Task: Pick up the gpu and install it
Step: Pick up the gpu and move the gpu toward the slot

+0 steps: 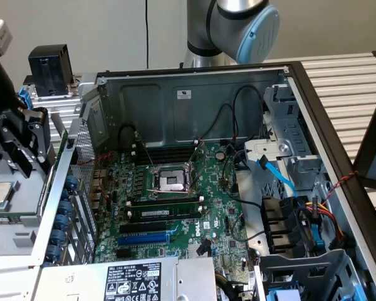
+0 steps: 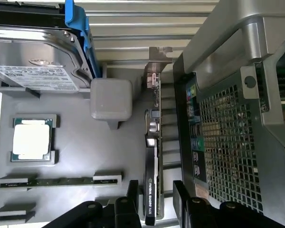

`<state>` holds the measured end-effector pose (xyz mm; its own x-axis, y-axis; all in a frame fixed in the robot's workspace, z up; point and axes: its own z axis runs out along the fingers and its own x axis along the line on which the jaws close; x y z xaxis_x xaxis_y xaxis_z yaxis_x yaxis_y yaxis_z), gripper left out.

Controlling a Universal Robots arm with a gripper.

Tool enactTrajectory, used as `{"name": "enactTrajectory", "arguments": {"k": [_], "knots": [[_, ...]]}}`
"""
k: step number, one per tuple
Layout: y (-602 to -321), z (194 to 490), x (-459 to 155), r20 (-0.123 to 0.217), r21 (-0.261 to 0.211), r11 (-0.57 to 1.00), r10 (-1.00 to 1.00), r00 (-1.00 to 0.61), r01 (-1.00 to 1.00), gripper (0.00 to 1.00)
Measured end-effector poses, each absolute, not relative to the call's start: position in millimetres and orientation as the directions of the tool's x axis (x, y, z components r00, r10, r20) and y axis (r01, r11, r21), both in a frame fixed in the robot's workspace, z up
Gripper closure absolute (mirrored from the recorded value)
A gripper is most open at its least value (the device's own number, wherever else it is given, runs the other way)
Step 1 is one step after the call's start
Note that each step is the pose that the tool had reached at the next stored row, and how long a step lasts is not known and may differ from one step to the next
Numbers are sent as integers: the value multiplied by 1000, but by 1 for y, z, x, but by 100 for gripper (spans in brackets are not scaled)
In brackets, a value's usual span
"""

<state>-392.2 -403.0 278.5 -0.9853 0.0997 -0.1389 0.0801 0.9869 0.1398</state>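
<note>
**Fingers wide on either side of the gpu, outside the case**

Nearest the wrist camera, the gripper [image 2: 155, 187] had its two fingers [image 2: 181, 192] spread wide. One stood on each side of the gpu [image 2: 152, 142], with a gap showing between them and the card, so they held nothing. Neither finger touched the card.

The single gpu stood on its edge in a grey tray [image 2: 76, 156], just beside the meshed outer wall of the computer case [image 2: 228, 142]. Its silver bracket [image 2: 154, 61] was at the end far from the fingers.

On the tray beside it lay one memory stick [image 2: 61, 181] and one processor [image 2: 32, 138]. Farther on were one grey block [image 2: 111, 98] and one hard drive [image 2: 35, 57] with a blue carrier [image 2: 78, 28].

In the exterior view, the one case lay open on the slatted tabletop [image 1: 344, 81]. The tray and gripper were at the exterior view's left of it. Inside were one motherboard [image 1: 219, 219], one bare processor socket [image 1: 172, 182] and one blue slot [image 1: 144, 238].
</note>
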Motion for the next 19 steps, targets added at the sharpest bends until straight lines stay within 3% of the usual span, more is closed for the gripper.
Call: {"name": "enactTrajectory", "arguments": {"k": [13, 15, 16, 19], "knots": [[-401, 264, -392, -154, 149, 986, 104, -983, 81, 58], [-401, 261, -392, -155, 150, 985, 108, -982, 85, 56], [-401, 260, -392, -155, 151, 985, 111, -982, 87, 49], [-401, 255, -392, -155, 155, 983, 119, -981, 94, 49]]}}
